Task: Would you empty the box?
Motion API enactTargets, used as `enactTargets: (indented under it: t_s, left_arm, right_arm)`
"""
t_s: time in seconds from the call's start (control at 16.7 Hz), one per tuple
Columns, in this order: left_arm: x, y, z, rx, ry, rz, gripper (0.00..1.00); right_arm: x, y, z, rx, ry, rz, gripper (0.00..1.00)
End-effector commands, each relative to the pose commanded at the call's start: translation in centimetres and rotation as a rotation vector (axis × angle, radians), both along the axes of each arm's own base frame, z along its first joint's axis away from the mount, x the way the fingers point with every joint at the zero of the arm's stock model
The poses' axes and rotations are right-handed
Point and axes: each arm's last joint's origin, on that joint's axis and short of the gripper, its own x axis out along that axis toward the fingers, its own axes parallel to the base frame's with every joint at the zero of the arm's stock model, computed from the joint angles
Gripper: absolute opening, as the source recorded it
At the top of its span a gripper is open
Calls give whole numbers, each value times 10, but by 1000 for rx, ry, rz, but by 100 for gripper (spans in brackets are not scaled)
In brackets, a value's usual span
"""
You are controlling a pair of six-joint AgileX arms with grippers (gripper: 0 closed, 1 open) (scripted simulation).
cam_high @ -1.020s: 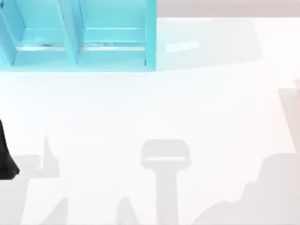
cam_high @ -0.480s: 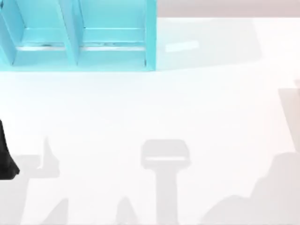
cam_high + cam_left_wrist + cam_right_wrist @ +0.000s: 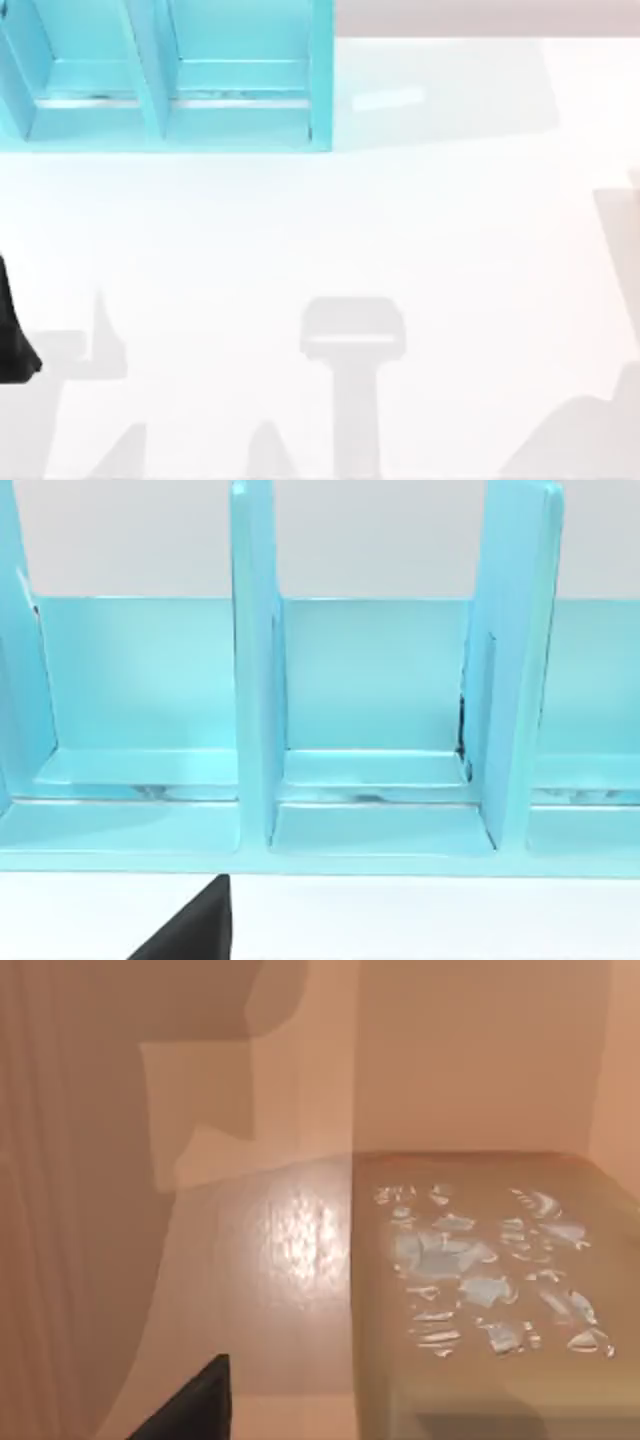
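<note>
Top view, count: we see one turquoise plastic rack with upright dividers [image 3: 320, 70] at the far left of one white counter [image 3: 400, 230]. Two of its bays show.
Top view, cut off: the rack runs past the top and left edges. One black piece of the left arm [image 3: 12, 335] pokes in at the counter's left edge. Grey shadows lie along the near side.
Left wrist view, count: the same rack [image 3: 255, 680] faces us, with two upright dividers and three bays.
Left wrist view, cut off: both outer bays are cropped. One black corner of the left end effector [image 3: 195, 930] shows over the counter just in front of the rack. We cannot tell whether it is apart or together.
Right wrist view, count: one peach-brown box [image 3: 480, 1050] surrounds us with smooth walls and floor. Inside it lies one olive-tan block with pale blue flecks on top [image 3: 480, 1270].
Right wrist view, hard to make out: the flecks form no pattern we can read. One black corner of the right end effector [image 3: 195, 1405] hangs above the box floor beside the block. Whether it is apart or together, we cannot tell.
</note>
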Motion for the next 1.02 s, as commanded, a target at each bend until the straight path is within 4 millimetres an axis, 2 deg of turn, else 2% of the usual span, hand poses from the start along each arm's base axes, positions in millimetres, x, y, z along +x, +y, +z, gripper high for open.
enactTargets:
  t_s: [0.24, 0.48, 1.02]
  left_arm:
    - [0, 0, 0, 0, 0, 0, 100]
    - [0, 0, 0, 0, 0, 0, 100]
    - [0, 0, 0, 0, 0, 0, 100]
  right_arm:
    - [-3, 1, -27, 0, 0, 0, 100]
    - [-3, 1, -28, 0, 0, 0, 100]
    - [-3, 1, -28, 0, 0, 0, 32]
